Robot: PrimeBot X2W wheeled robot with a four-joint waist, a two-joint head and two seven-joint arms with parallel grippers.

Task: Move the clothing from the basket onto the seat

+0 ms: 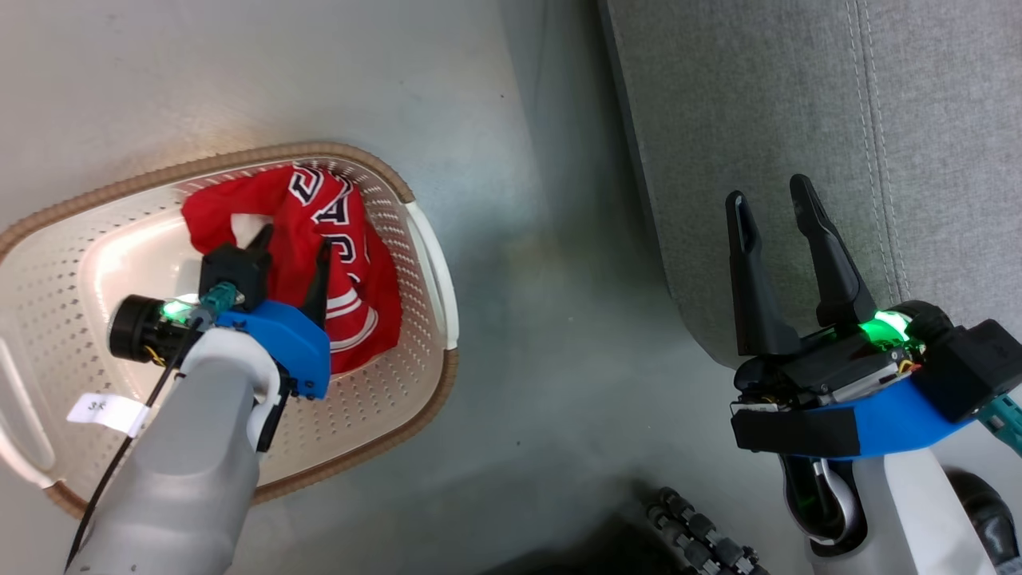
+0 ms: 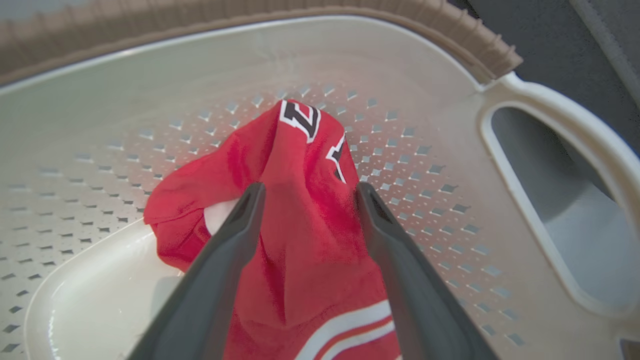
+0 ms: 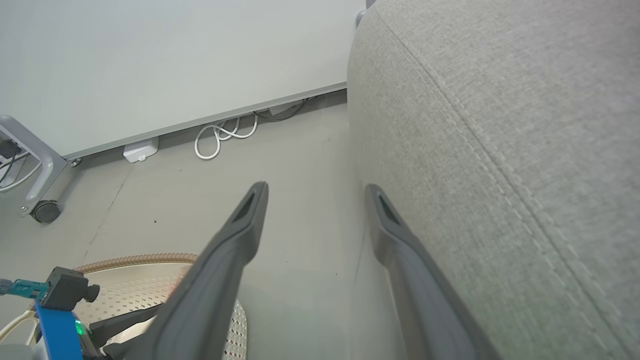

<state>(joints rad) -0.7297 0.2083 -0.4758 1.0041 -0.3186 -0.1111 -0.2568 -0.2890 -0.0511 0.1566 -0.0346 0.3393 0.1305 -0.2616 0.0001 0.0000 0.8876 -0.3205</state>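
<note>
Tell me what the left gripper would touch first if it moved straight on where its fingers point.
Probably the red clothing in the basket: the left gripper stands open around its raised fold.

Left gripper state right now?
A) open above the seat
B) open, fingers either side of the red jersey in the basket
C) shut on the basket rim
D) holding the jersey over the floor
B: the left gripper has its jaws apart with a fold of the red jersey between them, down inside the basket.

Glossy perforated plastic basket (image 1: 383, 399), soft cloth clothing (image 1: 374, 297), matt grey fabric seat (image 1: 758, 96).
</note>
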